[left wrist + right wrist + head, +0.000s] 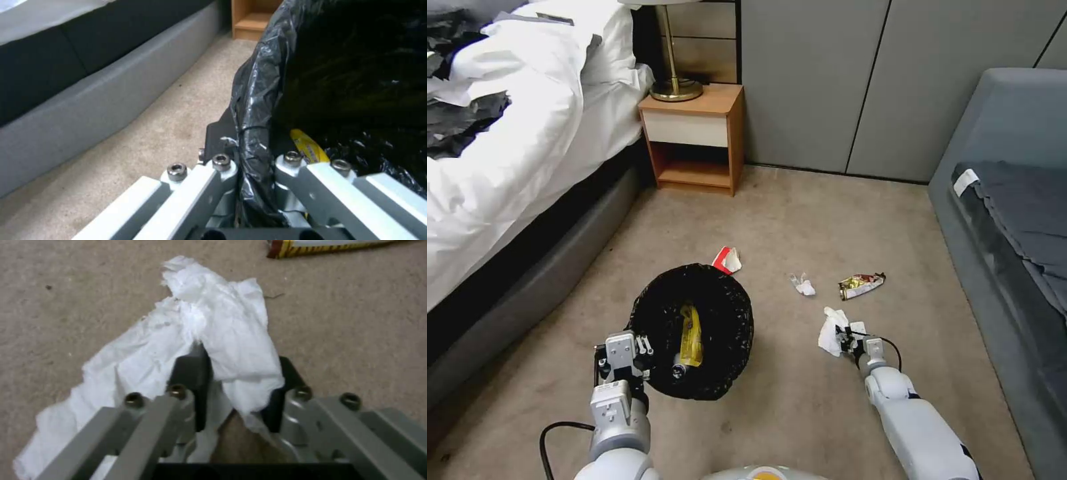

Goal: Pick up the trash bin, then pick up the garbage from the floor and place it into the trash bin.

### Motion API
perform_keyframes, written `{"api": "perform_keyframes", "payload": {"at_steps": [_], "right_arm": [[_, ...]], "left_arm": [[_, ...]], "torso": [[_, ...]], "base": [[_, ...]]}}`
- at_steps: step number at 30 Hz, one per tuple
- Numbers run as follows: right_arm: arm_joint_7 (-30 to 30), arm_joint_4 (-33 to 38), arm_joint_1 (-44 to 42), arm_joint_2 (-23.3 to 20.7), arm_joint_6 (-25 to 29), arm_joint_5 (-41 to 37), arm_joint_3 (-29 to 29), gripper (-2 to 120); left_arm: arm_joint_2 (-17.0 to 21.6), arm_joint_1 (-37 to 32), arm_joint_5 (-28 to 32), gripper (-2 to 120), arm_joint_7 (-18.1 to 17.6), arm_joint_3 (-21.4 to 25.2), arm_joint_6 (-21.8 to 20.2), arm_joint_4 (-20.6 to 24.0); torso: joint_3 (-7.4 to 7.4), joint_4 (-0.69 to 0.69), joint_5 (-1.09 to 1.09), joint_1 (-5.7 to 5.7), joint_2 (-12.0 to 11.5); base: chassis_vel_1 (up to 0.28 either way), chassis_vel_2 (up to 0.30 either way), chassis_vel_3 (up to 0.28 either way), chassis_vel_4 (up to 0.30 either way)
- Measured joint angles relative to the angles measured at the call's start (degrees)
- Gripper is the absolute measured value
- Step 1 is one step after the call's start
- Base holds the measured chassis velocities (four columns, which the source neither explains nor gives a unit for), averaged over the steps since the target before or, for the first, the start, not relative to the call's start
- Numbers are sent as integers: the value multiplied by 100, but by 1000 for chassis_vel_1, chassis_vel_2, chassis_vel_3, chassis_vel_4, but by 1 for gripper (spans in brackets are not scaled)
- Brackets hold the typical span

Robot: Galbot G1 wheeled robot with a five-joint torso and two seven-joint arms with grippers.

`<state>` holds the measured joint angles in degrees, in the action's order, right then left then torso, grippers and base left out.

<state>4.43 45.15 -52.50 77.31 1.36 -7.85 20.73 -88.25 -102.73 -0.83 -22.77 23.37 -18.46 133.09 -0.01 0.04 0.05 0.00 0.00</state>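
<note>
Head view shows the left pincer [639, 363] clamped on the rim of the trash bin [694, 330], which already holds a yellow wrapper [691, 337]. Right of the bin, the right pincer [846, 337] is closing on a white tissue [831, 331] just above the carpet [800, 220]. I think the pick-up step is on; next the tissue needs carrying over the bin's mouth

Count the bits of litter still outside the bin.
4: a red-and-white carton behind the bin, a small tissue, a shiny wrapper, and a large tissue at the right gripper.
</note>
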Motion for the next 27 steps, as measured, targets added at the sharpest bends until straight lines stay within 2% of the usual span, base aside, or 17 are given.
{"api": "perform_keyframes", "payload": {"at_steps": [1, 5, 7, 17, 19, 20, 21, 22, 23, 24, 25, 27], "right_arm": [[0, 0, 0, 0, 0, 0, 0, 22], [-40, 16, -45, 0, 35, -4, 10, 4], [-54, 24, -58, 0, 45, -4, 15, 0], [-191, 406, -239, -68, 48, -35, 25, 0], [-263, 854, -404, -116, -65, -42, 24, 0], [-263, 854, -404, -116, -65, -42, 24, 0], [-317, 1554, -669, -213, -303, -40, 25, 0], [-321, 1630, -696, -222, -317, -41, 25, 0], [-349, 2624, -1009, -323, -388, -148, 24, 0], [-349, 2624, -1009, -323, -388, -148, 24, 0], [-366, 3337, -1223, -372, -335, -303, 18, 0], [-263, 4609, -1519, -442, 106, -585, -16, 0]], "left_arm": [[0, 0, 0, 2, 0, 0, 0, 0], [2, 15, -3, 2, 0, -8, -9, -6], [4, 14, -3, 2, 1, -9, -9, -7], [18, 4, -2, 2, 1, -43, -9, -7], [17, 13, -2, 2, 7, -73, -3, -19], [17, 13, -2, 2, 7, -73, -3, -19], [34, 15, 9, 2, 8, -92, -2, -23], [38, 14, 10, 2, 7, -94, -2, -23], [79, 15, 17, 2, 6, -99, -2, -24], [79, 15, 17, 2, 6, -99, -2, -24], [105, 17, 22, 2, 8, -108, -2, -24], [134, 14, 20, 2, 30, -129, -2, -24]], "torso": [[0, 0, 0, 0, 0], [0, -1, -5, 0, 0], [0, -2, -5, 0, 0], [1, -10, -8, 0, -1], [1, -8, -6, 0, 0], [1, -8, -6, 0, 0], [1, -7, -6, 0, -1], [1, -7, -6, 0, -1], [1, -6, -6, 0, 0], [1, -6, -6, 0, 0], [1, -5, -7, 0, 0], [1, -6, -4, 0, 0]], "base": [[0, 0, 0, 0], [0, 0, 0, 0], [0, 0, 0, 0], [0, 0, 0, 0], [0, 0, 0, 0], [0, 0, 0, 0], [0, 0, 0, 0], [0, 0, 0, 0], [0, 0, 0, 0], [0, 0, 0, 0], [0, 0, 0, 0], [0, 0, 0, 0]]}}
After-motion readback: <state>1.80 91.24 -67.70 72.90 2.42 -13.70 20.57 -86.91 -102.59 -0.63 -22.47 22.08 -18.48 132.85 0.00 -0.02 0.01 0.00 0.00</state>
